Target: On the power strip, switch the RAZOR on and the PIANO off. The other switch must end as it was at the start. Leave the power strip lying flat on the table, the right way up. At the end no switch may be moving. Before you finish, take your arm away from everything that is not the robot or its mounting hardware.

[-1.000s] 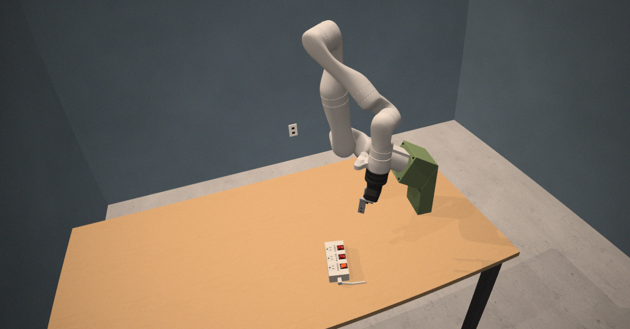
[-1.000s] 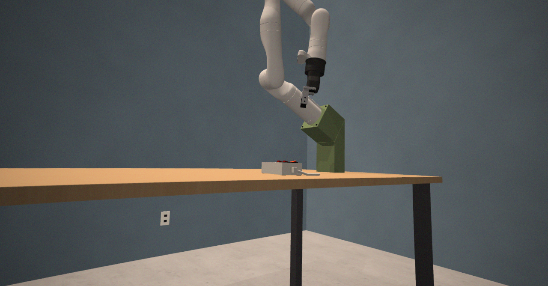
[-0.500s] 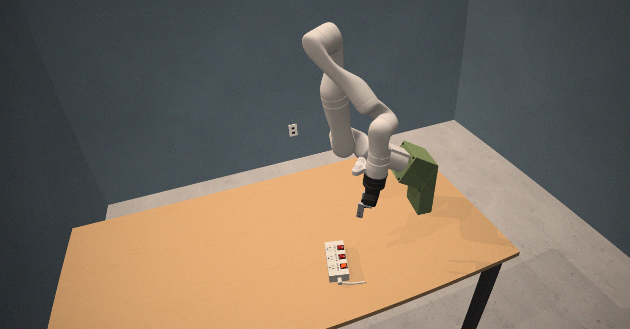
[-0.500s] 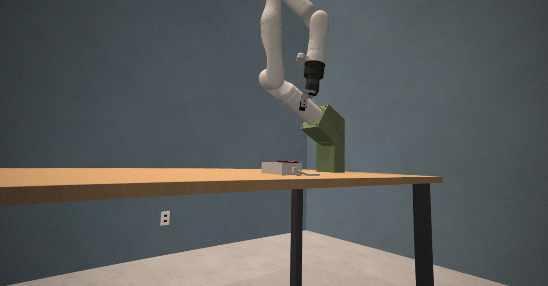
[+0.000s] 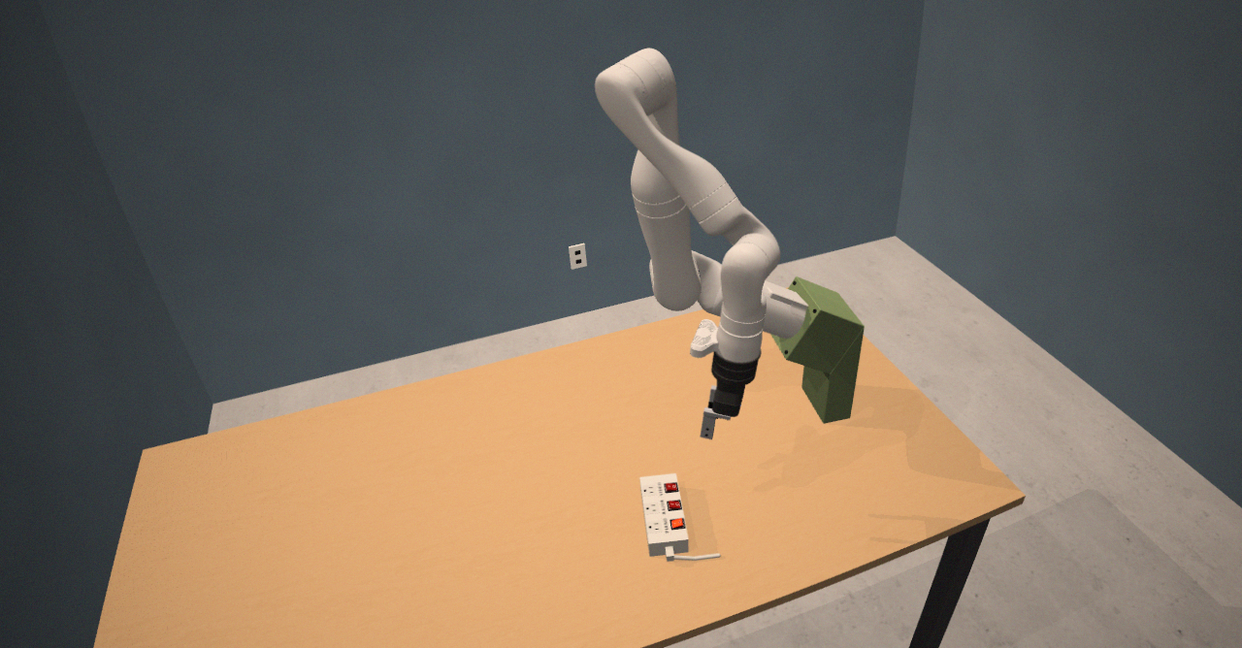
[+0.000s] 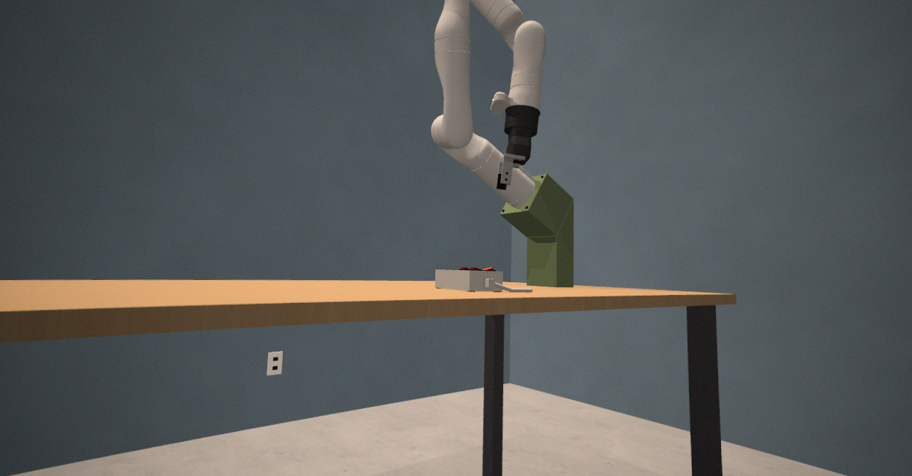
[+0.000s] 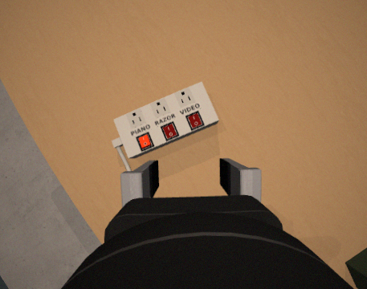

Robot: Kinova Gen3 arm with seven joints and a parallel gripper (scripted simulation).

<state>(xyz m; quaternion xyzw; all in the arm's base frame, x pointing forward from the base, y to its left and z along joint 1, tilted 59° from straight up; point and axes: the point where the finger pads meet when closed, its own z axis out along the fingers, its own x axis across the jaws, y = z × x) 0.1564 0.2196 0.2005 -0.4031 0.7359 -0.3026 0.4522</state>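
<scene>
Your power strip lay flat and right way up on the orange table, towards the near right part of the top. In the top view its long axis ran from far to near, slightly slanted, with the stub of grey cord leaving the near end and bending off to the right. It was a pale, boxy bar with three sockets down one long side and three red rocker switches down the other. In the wrist view you could read the labels: the PIANO switch sat at the cord end and glowed a brighter orange-red, the RAZOR switch was in the middle and the VIDEO switch at the other end, both a darker red.

Your gripper hung in the air above the table, on the far side of the strip and well clear of it, its two grey fingers spread wide with nothing between them.

The table top was smooth and matte, with bare surface on every side of the strip. The table's right edge lay beyond the cord, and the green pedestal stood at the far right, well apart from the strip.
</scene>
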